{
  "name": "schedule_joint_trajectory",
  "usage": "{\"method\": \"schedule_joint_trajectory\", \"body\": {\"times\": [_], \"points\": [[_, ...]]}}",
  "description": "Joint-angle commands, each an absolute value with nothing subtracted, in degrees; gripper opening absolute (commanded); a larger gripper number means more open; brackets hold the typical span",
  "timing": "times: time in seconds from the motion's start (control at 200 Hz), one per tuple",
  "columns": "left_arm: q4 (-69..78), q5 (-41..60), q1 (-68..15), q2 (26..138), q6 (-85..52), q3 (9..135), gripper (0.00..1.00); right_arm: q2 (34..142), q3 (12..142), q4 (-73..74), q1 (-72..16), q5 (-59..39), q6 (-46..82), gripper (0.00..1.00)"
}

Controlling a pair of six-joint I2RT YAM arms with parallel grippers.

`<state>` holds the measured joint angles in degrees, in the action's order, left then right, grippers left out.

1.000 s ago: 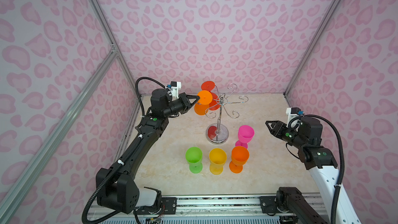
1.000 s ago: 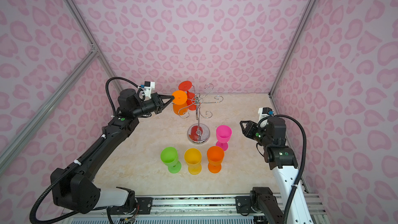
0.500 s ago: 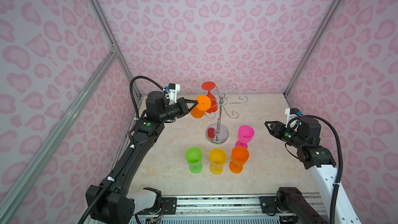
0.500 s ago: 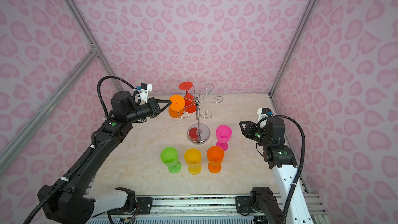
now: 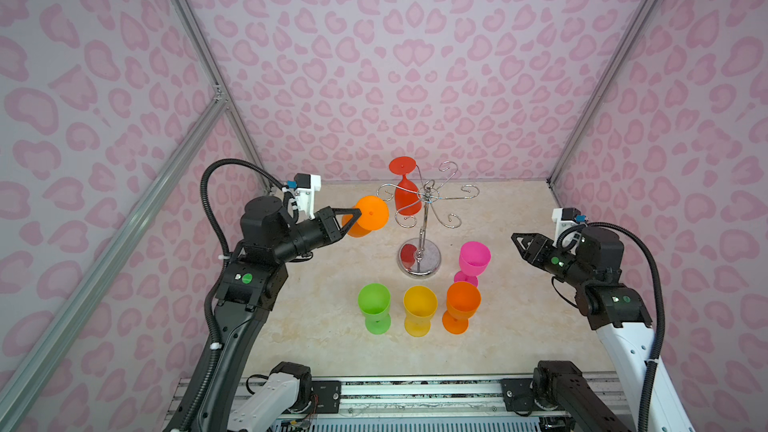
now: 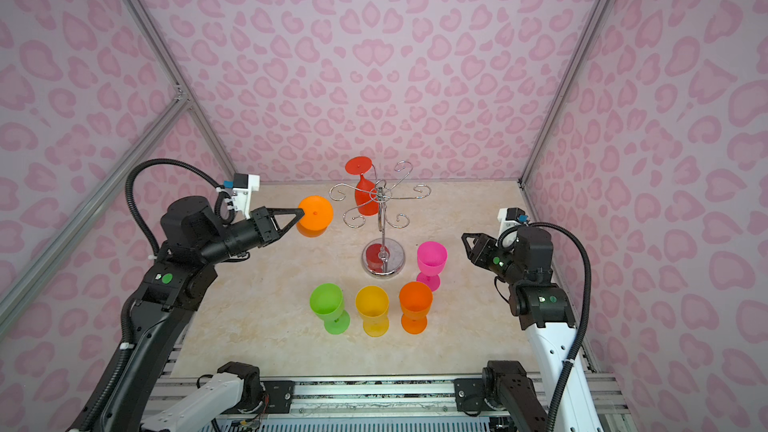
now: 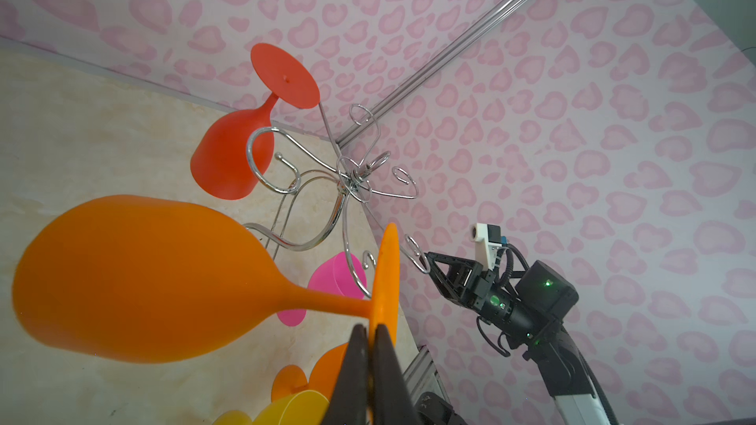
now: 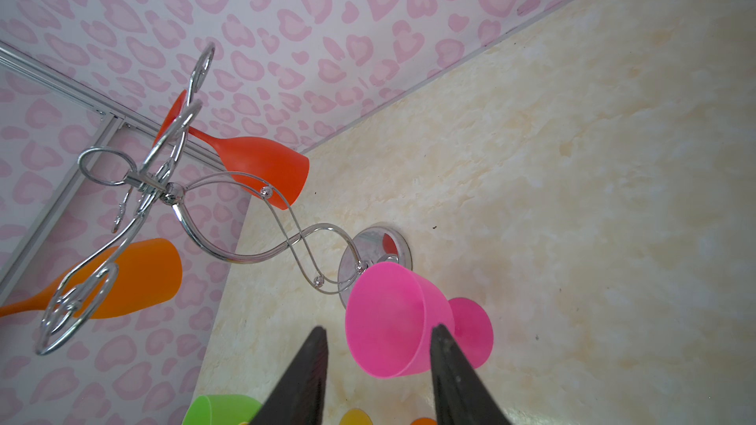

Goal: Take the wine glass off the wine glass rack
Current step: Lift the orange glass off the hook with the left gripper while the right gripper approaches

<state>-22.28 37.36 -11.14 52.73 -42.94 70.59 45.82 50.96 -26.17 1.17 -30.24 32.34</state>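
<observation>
in both top views the wine glass rack (image 5: 423, 224) stands mid-table (image 5: 316, 284), a red wine glass (image 5: 405, 201) hung upside down on a far hook. the left fingers (image 5: 345, 210) hold the orange wine glass (image 5: 371, 213) in the air, just left of the nearest hook and off it. 4 goblets stand near the base: green goblet (image 5: 374, 303), yellow goblet (image 5: 419, 307), orange goblet (image 5: 462, 303), pink goblet (image 5: 473, 258). bare table lies open left of the rack.

left wrist view: the fingers pinch tight on the foot's rim, and the bowl lies sideways.

right wrist view: the right fingers (image 8: 311, 378) stand parted and empty, with the pink goblet beyond them.
</observation>
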Motion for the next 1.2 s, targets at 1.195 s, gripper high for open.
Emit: {"method": "schedule_joint_trajectory", "body": {"times": [1.195], "points": [[75.7, 34.1, -32.1, 72.8, -103.2, 59.1, 0.02, 67.9, 42.6, 82.9, -13.2, -42.7, 83.2, 0.49]]}}
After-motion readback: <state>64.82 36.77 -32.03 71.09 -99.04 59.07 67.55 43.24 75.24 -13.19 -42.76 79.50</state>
